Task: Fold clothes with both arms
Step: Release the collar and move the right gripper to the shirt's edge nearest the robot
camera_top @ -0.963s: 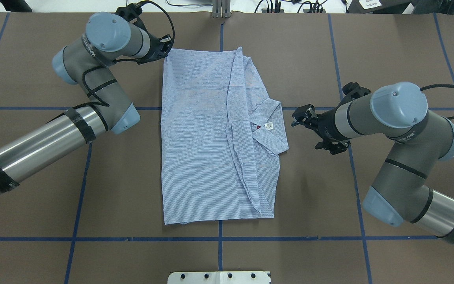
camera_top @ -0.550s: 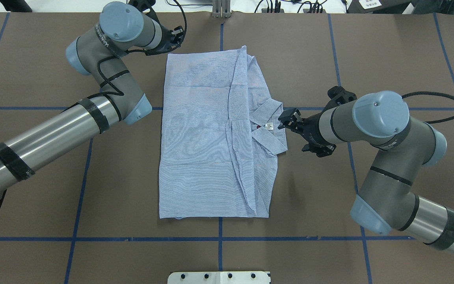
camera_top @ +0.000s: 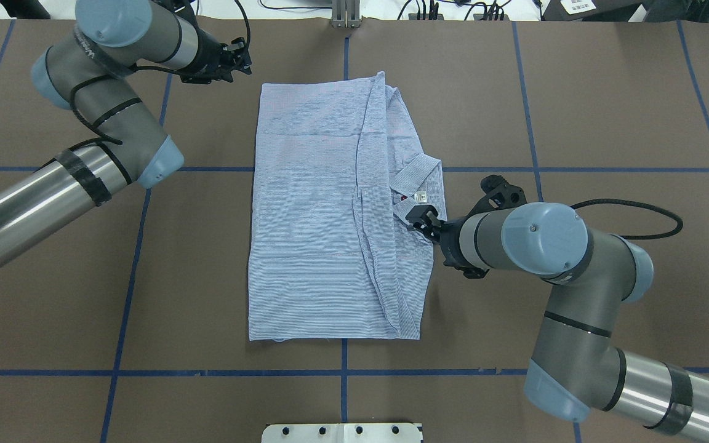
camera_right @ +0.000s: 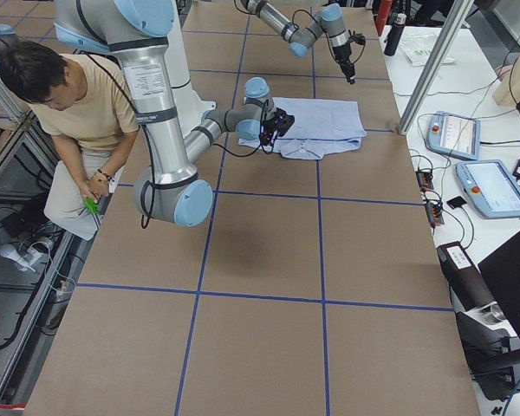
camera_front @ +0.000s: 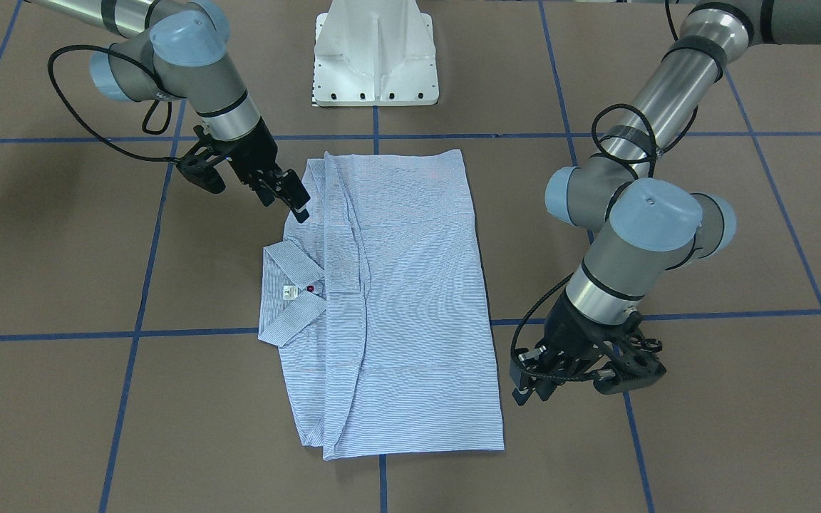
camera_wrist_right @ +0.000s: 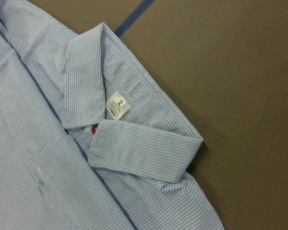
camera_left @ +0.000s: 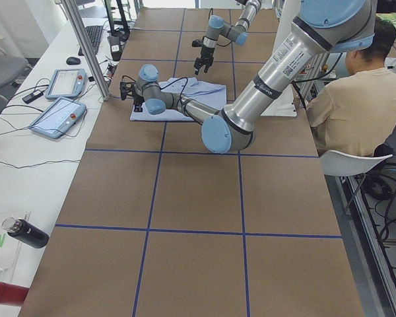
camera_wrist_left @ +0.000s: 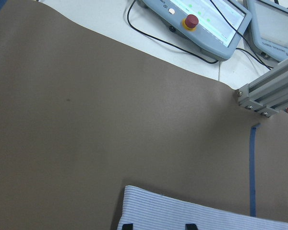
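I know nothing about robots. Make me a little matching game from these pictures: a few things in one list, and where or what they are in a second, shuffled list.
Things:
1. light blue striped shirt
2. small white tag
3. right arm's black gripper
4. left arm's black gripper

Descriptions:
A. near a shirt corner on the side away from the collar
B. printed with a 2
C. at the shirt's collar side
D. folded, lying flat on the brown table

Pairs: 1-D, 2-B, 3-C, 4-A
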Controlling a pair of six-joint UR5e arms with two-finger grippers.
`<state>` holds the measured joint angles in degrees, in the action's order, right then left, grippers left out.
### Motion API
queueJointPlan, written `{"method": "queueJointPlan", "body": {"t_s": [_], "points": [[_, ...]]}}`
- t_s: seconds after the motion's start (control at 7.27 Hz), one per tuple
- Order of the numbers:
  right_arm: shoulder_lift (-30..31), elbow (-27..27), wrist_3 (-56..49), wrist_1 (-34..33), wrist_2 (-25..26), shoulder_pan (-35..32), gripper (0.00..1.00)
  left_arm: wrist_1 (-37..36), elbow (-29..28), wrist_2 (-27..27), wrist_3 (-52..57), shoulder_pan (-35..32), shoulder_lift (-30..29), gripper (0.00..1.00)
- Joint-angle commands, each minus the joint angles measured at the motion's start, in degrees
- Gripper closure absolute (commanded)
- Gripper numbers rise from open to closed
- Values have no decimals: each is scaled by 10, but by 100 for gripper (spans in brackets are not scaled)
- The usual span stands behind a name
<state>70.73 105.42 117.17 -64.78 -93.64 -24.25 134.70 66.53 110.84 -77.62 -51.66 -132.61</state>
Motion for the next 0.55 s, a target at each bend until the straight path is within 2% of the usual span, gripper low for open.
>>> {"method": "queueJointPlan", "body": {"t_s": [0.0,0.14,0.28,0.41], "points": [[-2,19,100,-30,92,76,0,-14,19,7,5,-4,15,53],[-2,21,154,-31,143,116,0,-15,19,7,5,-3,16,53],[-2,26,166,-34,173,147,0,-15,19,6,5,-3,17,53],[-2,29,171,-44,174,161,0,-15,21,5,4,-4,17,53]]}}
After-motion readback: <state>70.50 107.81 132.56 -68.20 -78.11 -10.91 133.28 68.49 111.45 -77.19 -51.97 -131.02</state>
